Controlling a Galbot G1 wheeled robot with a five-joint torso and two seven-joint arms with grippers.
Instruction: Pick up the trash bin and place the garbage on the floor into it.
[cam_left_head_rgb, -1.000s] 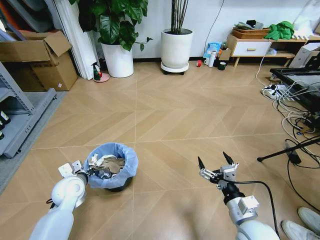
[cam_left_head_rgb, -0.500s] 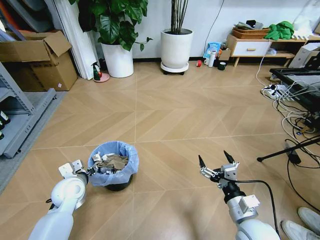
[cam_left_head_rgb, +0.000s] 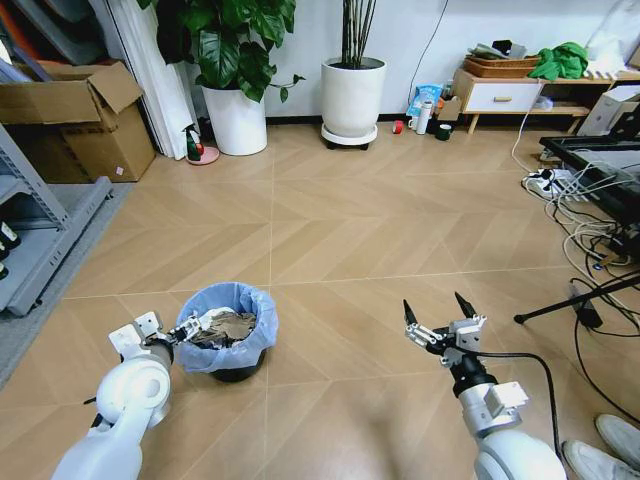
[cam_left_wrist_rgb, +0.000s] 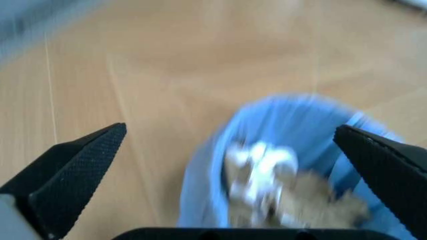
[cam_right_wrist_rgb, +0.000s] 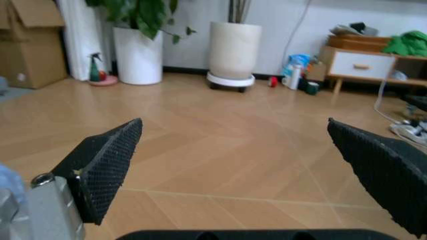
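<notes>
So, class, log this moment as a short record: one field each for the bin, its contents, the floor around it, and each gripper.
bin: trash bin upright on the floor, blue bag folded over its rim
contents: garbage, crumpled white and brownish pieces, filling the bin
floor near bin: no loose litter visible
left gripper: left gripper open, at the bin's rim on the robot's left side
right gripper: right gripper open, empty, above bare floor to the bin's right

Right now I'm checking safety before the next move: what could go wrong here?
The left gripper is open at the trash bin rim, so a nudge might tip the bin and spill the garbage heaped inside. The right gripper, open above the floor, may snag the nearby cables.
</notes>
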